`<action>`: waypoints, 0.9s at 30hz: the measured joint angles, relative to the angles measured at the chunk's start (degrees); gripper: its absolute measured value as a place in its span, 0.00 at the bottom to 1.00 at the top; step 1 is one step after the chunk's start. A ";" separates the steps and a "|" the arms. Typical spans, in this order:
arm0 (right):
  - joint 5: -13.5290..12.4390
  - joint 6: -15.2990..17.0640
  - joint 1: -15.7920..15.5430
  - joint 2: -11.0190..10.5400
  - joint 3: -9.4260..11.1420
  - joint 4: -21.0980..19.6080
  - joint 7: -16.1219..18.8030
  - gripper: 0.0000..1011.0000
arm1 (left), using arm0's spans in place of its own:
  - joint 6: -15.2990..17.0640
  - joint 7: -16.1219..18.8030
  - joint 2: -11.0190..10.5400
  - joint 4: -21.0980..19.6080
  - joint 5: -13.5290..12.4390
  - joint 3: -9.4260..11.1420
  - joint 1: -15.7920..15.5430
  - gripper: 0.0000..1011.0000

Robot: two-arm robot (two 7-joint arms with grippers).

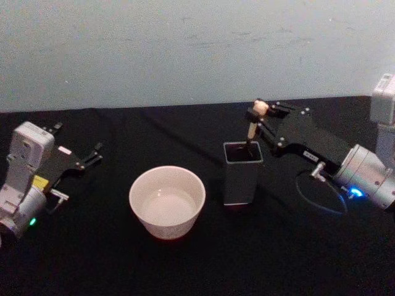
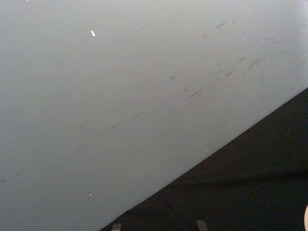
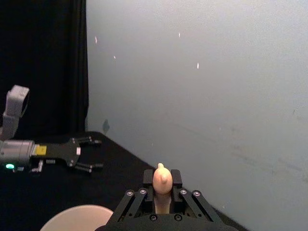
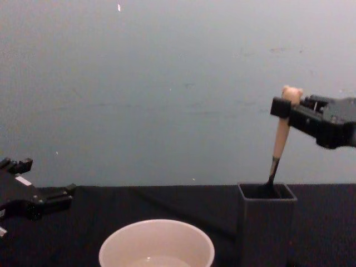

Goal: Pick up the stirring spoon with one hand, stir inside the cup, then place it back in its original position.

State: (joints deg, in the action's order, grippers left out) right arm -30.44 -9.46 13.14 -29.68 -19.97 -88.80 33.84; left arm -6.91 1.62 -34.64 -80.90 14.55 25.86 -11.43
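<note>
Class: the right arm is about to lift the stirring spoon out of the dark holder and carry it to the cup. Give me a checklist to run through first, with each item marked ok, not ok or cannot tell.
1. The right gripper is shut on the stirring spoon, just under its knob: ok.
2. Spoon stem clear of the dark holder: not ok. Its tip is inside, so lift upward first.
3. The cup is upright with its mouth unobstructed: ok.
4. The left gripper is open, parked at the far left, apart from the cup: ok.
5. How full the cup is: cannot tell.
</note>
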 joint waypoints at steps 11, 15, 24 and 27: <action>1.15 2.40 0.92 1.62 -1.54 3.48 -1.15 0.21 | 0.00 0.00 0.00 0.00 0.00 0.00 0.00 0.99; 1.78 3.19 1.20 2.26 -2.05 4.95 -1.76 0.21 | 0.00 0.00 0.00 0.00 0.00 0.00 0.00 0.99; 2.32 4.35 1.31 3.34 -2.52 6.98 -2.62 0.21 | 0.00 0.00 0.00 0.00 0.00 0.00 0.00 0.99; 2.64 4.68 1.31 3.68 -2.72 7.53 -2.80 0.21 | 0.00 0.00 0.00 0.00 0.00 0.00 0.00 0.99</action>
State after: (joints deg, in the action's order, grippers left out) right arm -27.80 -4.78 14.45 -26.00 -22.68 -81.27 31.04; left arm -6.91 1.62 -34.65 -80.90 14.55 25.86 -11.43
